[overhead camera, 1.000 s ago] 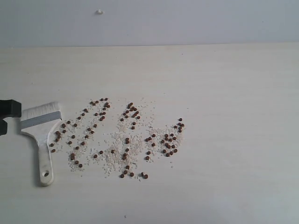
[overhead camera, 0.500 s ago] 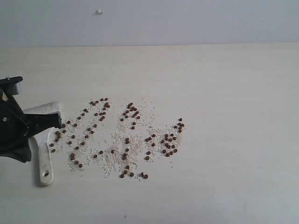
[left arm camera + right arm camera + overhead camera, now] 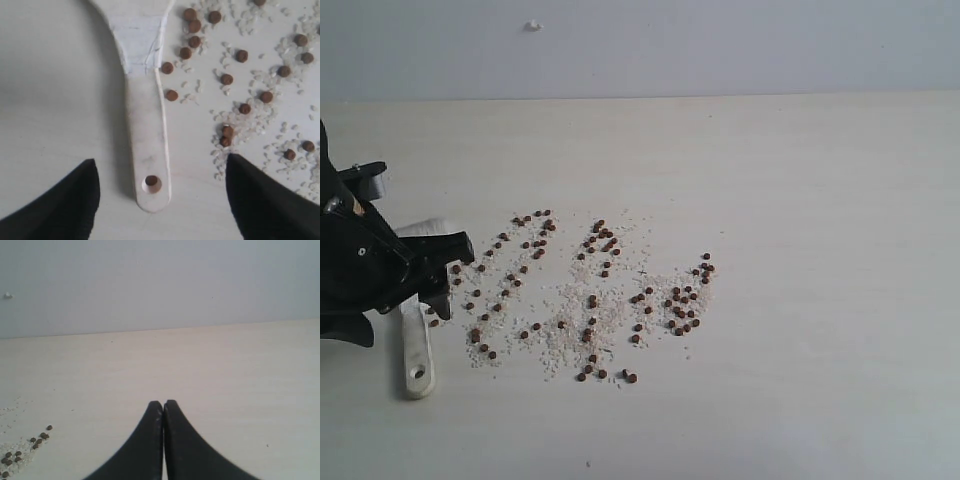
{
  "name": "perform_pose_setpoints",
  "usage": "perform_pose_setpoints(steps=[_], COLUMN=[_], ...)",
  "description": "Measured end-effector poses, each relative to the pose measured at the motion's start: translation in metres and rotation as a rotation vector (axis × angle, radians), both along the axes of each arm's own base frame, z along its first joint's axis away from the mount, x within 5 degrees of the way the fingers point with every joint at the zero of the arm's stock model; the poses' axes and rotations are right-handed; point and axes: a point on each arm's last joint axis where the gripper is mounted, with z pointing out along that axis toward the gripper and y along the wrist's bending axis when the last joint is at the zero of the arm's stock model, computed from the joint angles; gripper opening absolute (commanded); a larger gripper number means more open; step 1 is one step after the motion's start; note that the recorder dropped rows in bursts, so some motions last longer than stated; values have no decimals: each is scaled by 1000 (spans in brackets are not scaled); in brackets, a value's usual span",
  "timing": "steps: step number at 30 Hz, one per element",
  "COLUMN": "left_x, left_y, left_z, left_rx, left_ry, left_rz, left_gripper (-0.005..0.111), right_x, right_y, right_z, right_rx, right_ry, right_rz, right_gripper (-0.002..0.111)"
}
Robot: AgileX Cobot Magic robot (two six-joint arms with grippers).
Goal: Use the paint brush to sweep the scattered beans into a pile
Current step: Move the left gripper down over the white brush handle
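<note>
The paint brush (image 3: 416,352) lies flat at the table's left, its pale handle with the end hole pointing toward the near edge. My left gripper (image 3: 448,274) hangs open over it, hiding the ferrule and most of the bristles. In the left wrist view the handle (image 3: 147,125) lies between the two spread black fingertips (image 3: 82,185), untouched, and the left gripper (image 3: 161,161) holds nothing. The reddish-brown beans (image 3: 590,298) lie scattered with white grains in loose patches right of the brush, with no heap among them. Some beans (image 3: 242,55) lie right beside the handle. My right gripper (image 3: 163,403) is shut and empty, with a few beans (image 3: 18,456) off to one side.
The pale wooden table (image 3: 800,200) runs back to a grey wall (image 3: 720,40). A small white speck (image 3: 533,25) sits on the wall. The right arm is out of the exterior view.
My left arm has come in from the left edge and now hangs over the brush, covering its ferrule. The brush and beans have not moved.
</note>
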Motion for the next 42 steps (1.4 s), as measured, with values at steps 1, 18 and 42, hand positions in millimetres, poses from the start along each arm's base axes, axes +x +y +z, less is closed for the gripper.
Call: perform_pose_setpoints(steps=[1, 18, 42], left_x=[0, 1, 7], left_y=[0, 1, 0], left_z=[0, 0, -35], left_rx=[0, 11, 45], left_ry=[0, -8, 26], left_rz=[0, -12, -37], left_gripper=[69, 69, 69], right_x=[0, 0, 0], right_y=[0, 0, 0], right_z=[0, 0, 0], right_rx=[0, 0, 3], right_ry=[0, 0, 0], right_rz=[0, 0, 0], right_gripper=[0, 0, 0])
